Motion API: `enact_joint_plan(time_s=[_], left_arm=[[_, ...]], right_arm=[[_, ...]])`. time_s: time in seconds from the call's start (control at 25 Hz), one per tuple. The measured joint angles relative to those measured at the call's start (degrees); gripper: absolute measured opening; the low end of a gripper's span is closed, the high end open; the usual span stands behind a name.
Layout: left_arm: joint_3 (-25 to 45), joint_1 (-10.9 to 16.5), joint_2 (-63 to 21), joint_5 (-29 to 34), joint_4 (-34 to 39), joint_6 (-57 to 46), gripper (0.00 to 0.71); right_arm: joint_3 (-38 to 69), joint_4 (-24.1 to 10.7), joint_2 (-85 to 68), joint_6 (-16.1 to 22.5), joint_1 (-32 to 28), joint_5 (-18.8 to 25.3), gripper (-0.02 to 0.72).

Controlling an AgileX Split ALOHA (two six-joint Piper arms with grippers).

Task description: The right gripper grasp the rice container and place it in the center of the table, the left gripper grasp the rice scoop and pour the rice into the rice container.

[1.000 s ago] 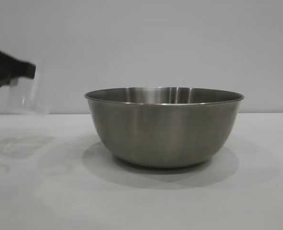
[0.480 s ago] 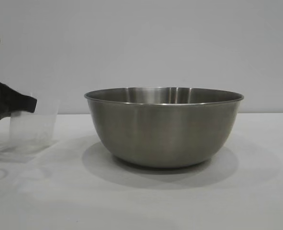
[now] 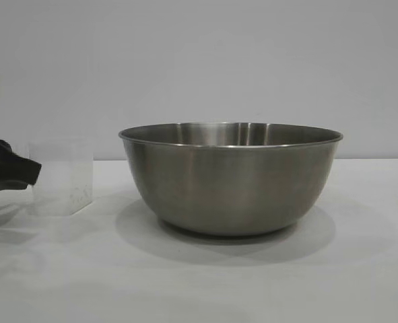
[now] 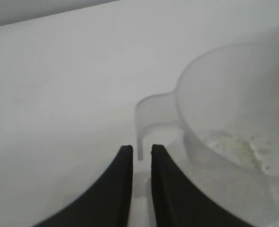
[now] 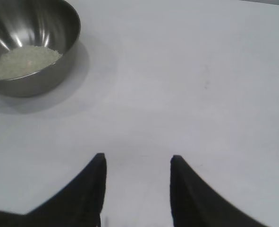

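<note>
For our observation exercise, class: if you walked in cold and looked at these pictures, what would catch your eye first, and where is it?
The large round stainless-steel bowl dominates the middle of the plain white tabletop, with a pale mound of white rice grains inside it. To its left stands the small translucent plastic measuring cup, upright and apart from the bowl, with the black left hand at its side handle. The right hand hovers open over bare table.

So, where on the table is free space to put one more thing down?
Bare table lies to the right of the rice container, and in front of the right gripper, which has open fingers. The crowded part is at the left: the rice scoop stands there upright, with the left gripper at its handle.
</note>
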Motion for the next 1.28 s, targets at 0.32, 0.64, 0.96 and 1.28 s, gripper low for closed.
enact_joint_plan(time_s=[0.32,0.64,0.96,1.28], left_arm=[[2.88,0.36,-4.07,0.0,-7.98,-3.26,0.171],[3.01,14.28,-5.55,0.0,6.04,-9.36,0.171],[3.01,23.8,-6.56,0.1,15.76,-10.15,0.216],[3.01,23.89,-18.31,3.92,18.07,-7.72,0.223]], right_arm=[[0.0,0.0,0.0,0.0,0.0,0.0,0.295],[0.0,0.0,0.0,0.0,0.0,0.0,0.295],[0.0,0.0,0.0,0.0,0.0,0.0,0.295],[0.0,0.0,0.0,0.0,0.0,0.0,0.295]])
